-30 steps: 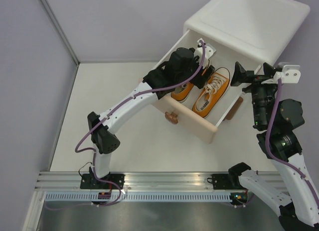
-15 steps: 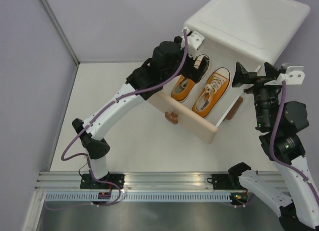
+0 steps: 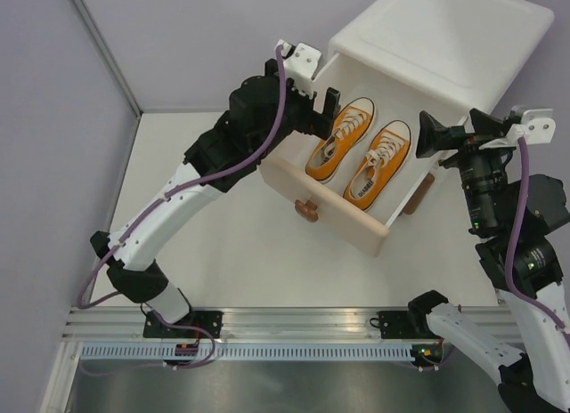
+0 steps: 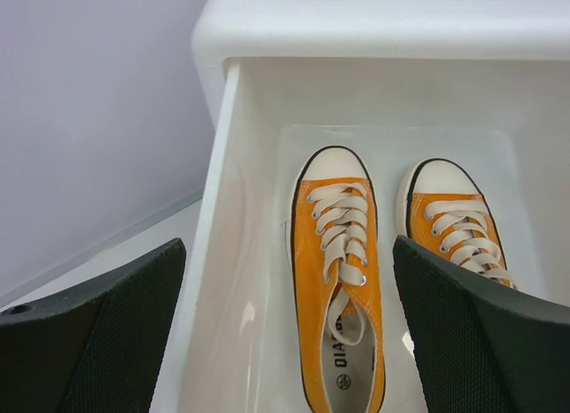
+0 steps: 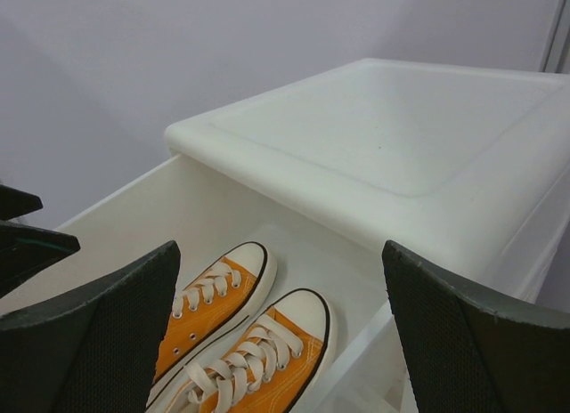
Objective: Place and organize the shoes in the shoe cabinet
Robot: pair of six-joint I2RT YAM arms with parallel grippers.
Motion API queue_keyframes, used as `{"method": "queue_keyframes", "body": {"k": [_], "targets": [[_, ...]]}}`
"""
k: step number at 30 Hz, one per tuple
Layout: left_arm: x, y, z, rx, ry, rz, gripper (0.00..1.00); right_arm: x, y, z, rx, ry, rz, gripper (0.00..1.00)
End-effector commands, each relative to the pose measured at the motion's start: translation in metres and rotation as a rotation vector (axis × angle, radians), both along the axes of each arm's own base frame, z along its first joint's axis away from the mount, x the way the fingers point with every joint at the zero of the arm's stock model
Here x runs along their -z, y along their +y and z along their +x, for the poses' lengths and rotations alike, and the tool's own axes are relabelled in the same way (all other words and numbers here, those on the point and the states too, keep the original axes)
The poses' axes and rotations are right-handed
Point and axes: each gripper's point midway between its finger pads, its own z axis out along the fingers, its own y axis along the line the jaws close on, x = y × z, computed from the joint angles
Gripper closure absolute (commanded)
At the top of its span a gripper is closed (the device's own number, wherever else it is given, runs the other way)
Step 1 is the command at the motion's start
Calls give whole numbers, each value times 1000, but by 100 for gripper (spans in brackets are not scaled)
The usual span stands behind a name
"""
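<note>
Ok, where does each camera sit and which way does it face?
Top external: above and behind, looking down on shoe cabinet and open drawer; left arm, right arm show.
Left wrist: over the drawer, looking down at the orange shoes; left fingers show.
Right wrist: beside the drawer, facing the cabinet top; right fingers show.
All share the orange shoes.

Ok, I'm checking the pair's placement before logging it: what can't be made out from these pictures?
- Heels of the orange shoes: both wrist views, cut off by the bottom edge.
- Front of the cabinet below the open drawer: top view, the drawer covers it.
</note>
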Motion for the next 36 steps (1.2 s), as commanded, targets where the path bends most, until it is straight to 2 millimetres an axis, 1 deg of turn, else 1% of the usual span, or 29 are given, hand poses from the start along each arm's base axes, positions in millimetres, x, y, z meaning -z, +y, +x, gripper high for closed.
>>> {"method": "queue_keyframes", "body": {"k": [1,2,3,4,5,6,7,8,9,10,12,13,15,16,17,18,19,20,21,23,24,25,26,27,29,30,32,33,36], "targets": [[-25,34,-14,-75,-20,-86,0,3,7,-5,-49,43,12,2],[-32,47,-20,-96,-28,-99,0,7,7,-7,-52,57,6,2],[-31,52,-23,-104,-24,-102,0,7,6,-8,-53,60,6,2],[-24,57,-25,-113,-13,-91,0,7,5,-10,-53,63,11,2],[-29,69,-32,-126,-15,-103,0,11,5,-11,-53,79,6,2],[-29,76,-36,-130,-10,-111,0,12,4,-13,-51,82,5,2],[-19,78,-38,-133,5,-99,0,13,3,-15,-53,84,9,2],[-17,83,-41,-139,8,-101,0,16,2,-17,-53,96,5,2],[-24,96,-51,-140,3,-128,0,19,1,-18,-52,104,3,2],[-14,98,-53,-143,19,-117,0,21,2,-18,-53,111,0,2],[-10,106,-60,-141,33,-129,0,28,-1,-21,-47,127,2,2],[-6,113,-68,-135,39,-125,1,29,-2,-23,-48,128,5,2],[0,116,-75,-111,59,-126,1,35,-2,-24,-48,143,8,2],[5,122,-83,-98,66,-121,2,36,-4,-27,-47,143,8,2],[9,122,-88,-75,72,-117,2,39,-5,-28,-41,154,7,2],[18,123,-91,-67,84,-102,3,43,-6,-28,-39,160,11,2],[20,127,-99,-42,89,-102,4,43,-9,-32,-34,157,17,2],[24,127,-103,-25,95,-96,5,47,-9,-32,-30,163,22,2],[34,125,-106,-7,110,-75,5,47,-11,-34,-27,162,28,2],[43,122,-118,61,124,-48,6,48,-14,-37,-22,165,38,2],[54,119,-121,86,138,-26,7,47,-14,-39,-21,163,44,2],[57,115,-130,145,140,-18,7,44,-16,-42,-22,157,47,2],[66,111,-134,178,154,0,8,42,-17,-44,-22,152,49,2],[70,104,-142,242,163,4,8,41,-17,-46,-24,152,43,2],[81,97,-150,301,180,28,8,35,-21,-51,-20,135,43,2],[84,91,-157,355,190,31,9,32,-23,-54,-17,125,42,2],[94,82,-161,402,220,50,9,29,-28,-59,-5,107,48,2],[96,76,-167,448,233,51,10,27,-29,-61,-2,99,48,2],[104,65,-168,482,273,51,11,28,-33,-64,10,90,52,2]]}}
